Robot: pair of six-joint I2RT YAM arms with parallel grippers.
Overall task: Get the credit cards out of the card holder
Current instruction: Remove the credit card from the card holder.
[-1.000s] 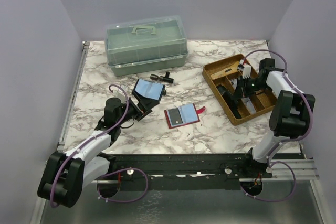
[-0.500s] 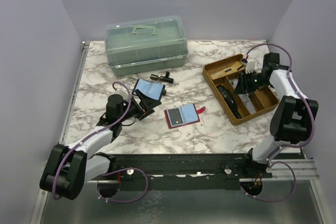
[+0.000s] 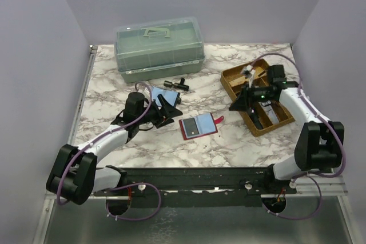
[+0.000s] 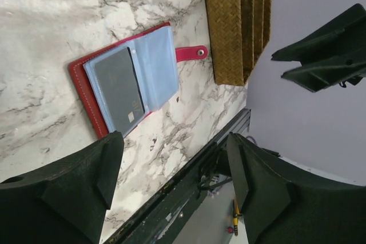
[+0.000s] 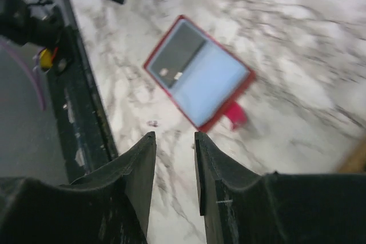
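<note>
Tabletop: smooth, marble-pattern, slight sheen. Card holder: red stitched leather-look rim, pale blue plastic sleeves. Tray: brown woven texture. Left tool, right tool: matt blk plastic.

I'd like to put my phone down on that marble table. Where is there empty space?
Bare marble lies along the front, between the red wallet and the black rail, and at the left edge in front of the green box. The back right corner behind the wooden tray is also free. The middle, around the small black tool, is crowded.
</note>
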